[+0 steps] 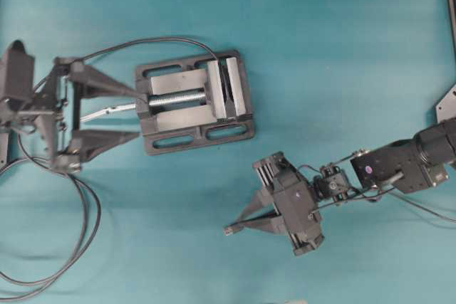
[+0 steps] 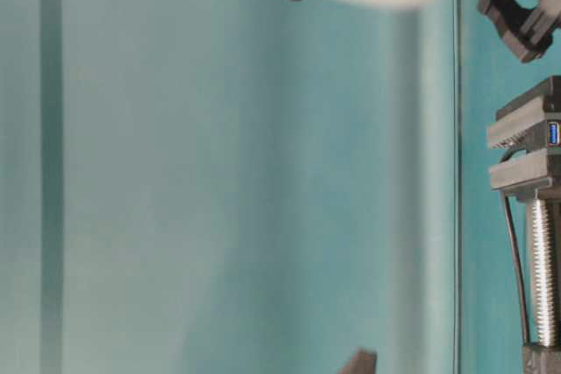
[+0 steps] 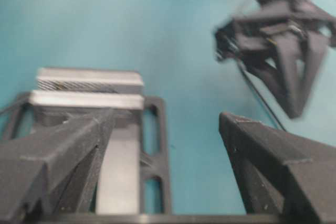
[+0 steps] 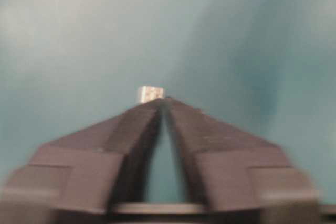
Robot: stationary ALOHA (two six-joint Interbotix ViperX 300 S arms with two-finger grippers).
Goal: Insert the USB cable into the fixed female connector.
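From overhead I see my left gripper (image 1: 135,113) spread wide and empty just left of the vise (image 1: 194,102), its fingers flanking the vise's screw end. The fixed female connector (image 2: 553,133), blue inside, sits clamped between the vise's jaws, its thin cord arcing away over the vise. Well apart, below and right of the vise, my right gripper (image 1: 231,227) has its fingertips nearly together around the USB cable (image 4: 150,93), whose silver plug tip juts out beyond them.
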